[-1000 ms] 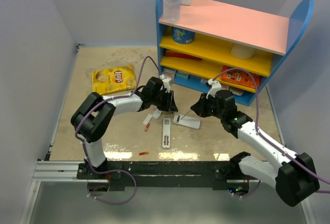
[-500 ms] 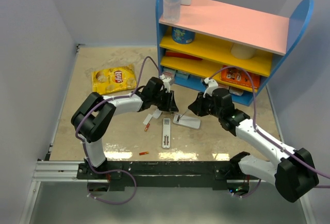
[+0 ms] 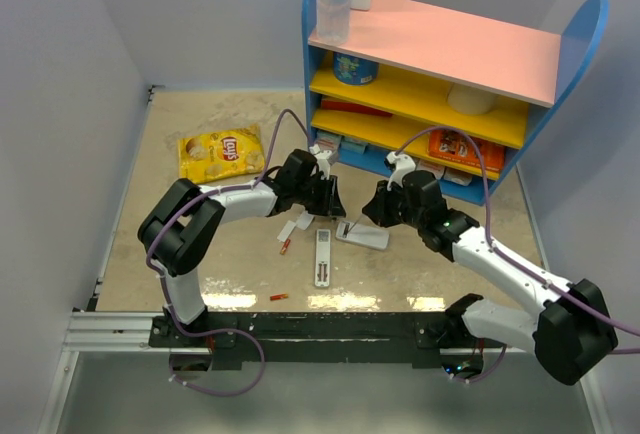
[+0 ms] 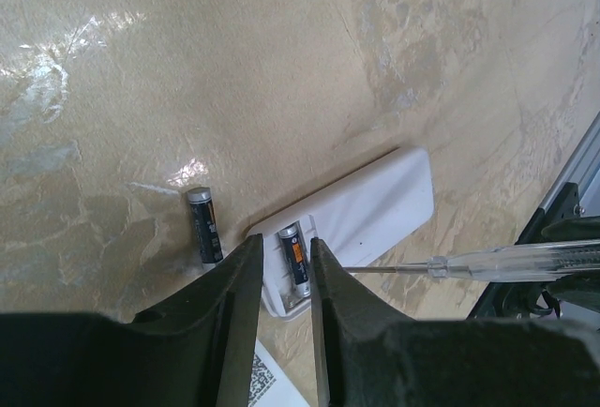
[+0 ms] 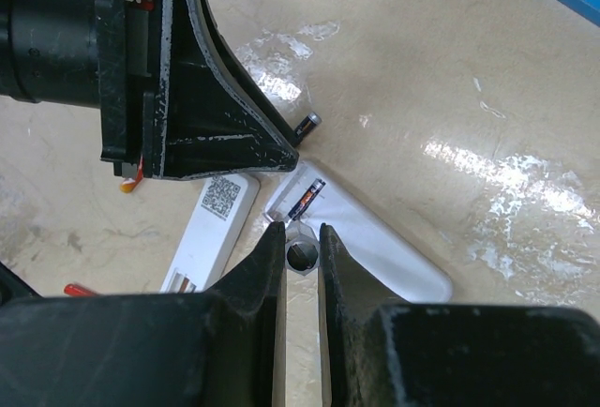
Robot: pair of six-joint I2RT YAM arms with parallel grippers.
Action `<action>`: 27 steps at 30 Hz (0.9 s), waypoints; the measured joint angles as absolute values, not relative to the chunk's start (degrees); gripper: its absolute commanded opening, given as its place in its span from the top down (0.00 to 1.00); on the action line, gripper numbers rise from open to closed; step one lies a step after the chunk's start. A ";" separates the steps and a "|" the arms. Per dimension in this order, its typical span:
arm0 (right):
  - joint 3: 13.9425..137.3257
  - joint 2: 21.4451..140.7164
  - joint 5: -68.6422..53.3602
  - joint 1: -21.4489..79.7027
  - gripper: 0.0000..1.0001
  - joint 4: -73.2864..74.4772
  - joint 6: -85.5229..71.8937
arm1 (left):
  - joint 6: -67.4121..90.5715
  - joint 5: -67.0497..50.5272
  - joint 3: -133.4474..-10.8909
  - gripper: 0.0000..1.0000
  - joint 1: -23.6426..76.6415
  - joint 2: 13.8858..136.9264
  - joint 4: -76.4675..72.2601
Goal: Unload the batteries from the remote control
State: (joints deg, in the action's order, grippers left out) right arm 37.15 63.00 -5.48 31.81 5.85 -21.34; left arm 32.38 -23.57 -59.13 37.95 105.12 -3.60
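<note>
Top external: slim white remote control (image 3: 322,257), marbled tabletop (image 3: 200,244).

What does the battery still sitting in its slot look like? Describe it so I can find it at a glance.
In front of the blue shelf unit lies a white slab-like device with its battery bay open. In that bay sits a dark battery with an orange band, the screwdriver tip pointing toward it. Its dark twin lies loose on the tabletop beside the device.
</note>
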 measured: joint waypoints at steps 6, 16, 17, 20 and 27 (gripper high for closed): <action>38.06 62.94 -4.86 32.14 1.00 7.79 -20.51 | 32.38 -23.57 -59.09 0.69 37.95 105.12 -3.53; 40.88 64.38 0.03 36.84 1.00 10.39 -18.44 | 32.42 -23.59 -57.91 0.69 38.13 105.14 -3.51; 41.15 64.58 0.71 37.54 1.00 10.41 -18.17 | 32.42 -23.57 -57.91 0.69 38.17 105.14 -3.55; 41.23 64.64 2.66 39.59 1.00 10.28 -17.21 | 32.42 -23.57 -57.91 0.69 38.35 105.14 -3.53; 43.18 68.29 7.03 43.33 1.00 8.14 -14.50 | 32.42 -23.57 -57.91 0.69 38.39 107.11 -3.46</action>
